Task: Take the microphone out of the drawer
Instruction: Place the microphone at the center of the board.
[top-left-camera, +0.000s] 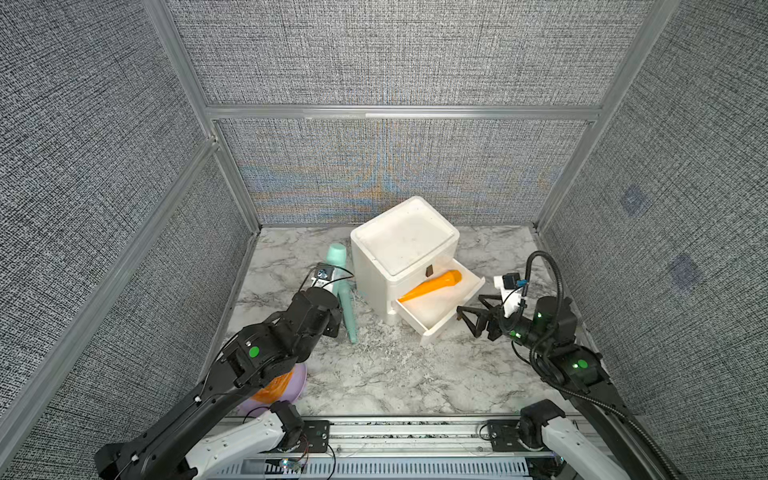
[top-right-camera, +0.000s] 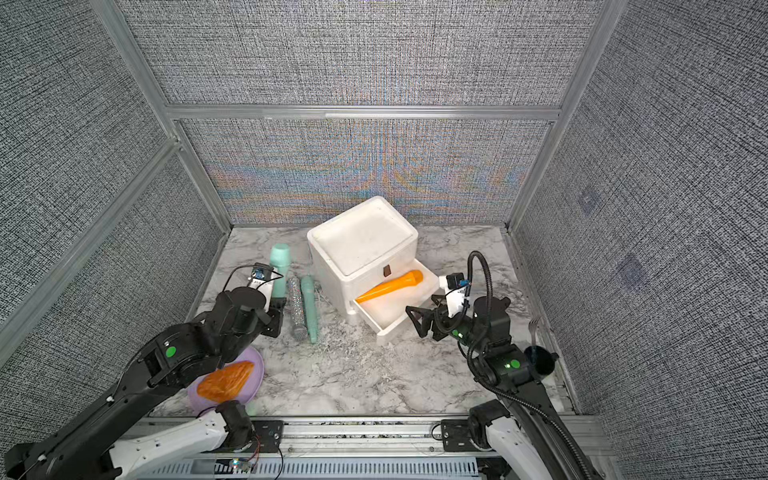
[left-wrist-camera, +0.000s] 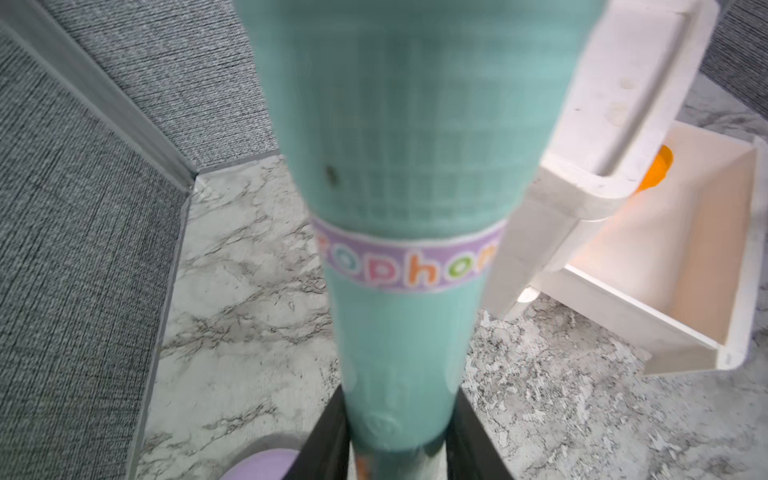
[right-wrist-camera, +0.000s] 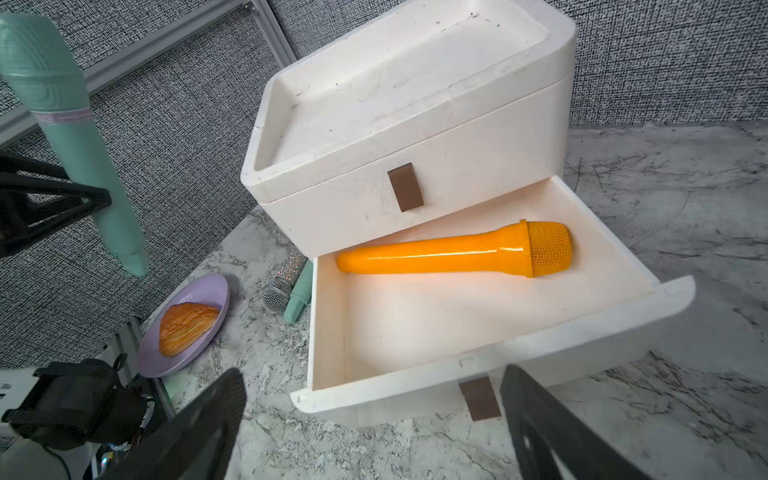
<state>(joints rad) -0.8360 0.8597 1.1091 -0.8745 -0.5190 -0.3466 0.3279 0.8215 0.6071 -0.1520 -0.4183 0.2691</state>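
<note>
An orange microphone (top-left-camera: 432, 284) (right-wrist-camera: 453, 253) lies in the pulled-out bottom drawer (top-left-camera: 453, 318) (right-wrist-camera: 498, 365) of a white cabinet (top-left-camera: 405, 241). Its mesh head points toward the back right of the table. My right gripper (top-left-camera: 467, 322) (right-wrist-camera: 370, 374) is open and empty, just outside the drawer's front by its brown pull tab (right-wrist-camera: 480, 399). My left gripper (left-wrist-camera: 398, 411) is shut on the handle of a teal microphone (top-right-camera: 280, 257) (left-wrist-camera: 399, 166) (right-wrist-camera: 62, 124). It holds that microphone head-up above the table, left of the cabinet.
A second teal microphone (top-right-camera: 309, 307) and a glittery silver one (top-right-camera: 296, 307) lie side by side on the marble table left of the cabinet. A purple plate (top-right-camera: 259, 365) with a pastry (top-right-camera: 226, 382) sits front left. A dark cup (top-right-camera: 540, 361) stands by the right wall.
</note>
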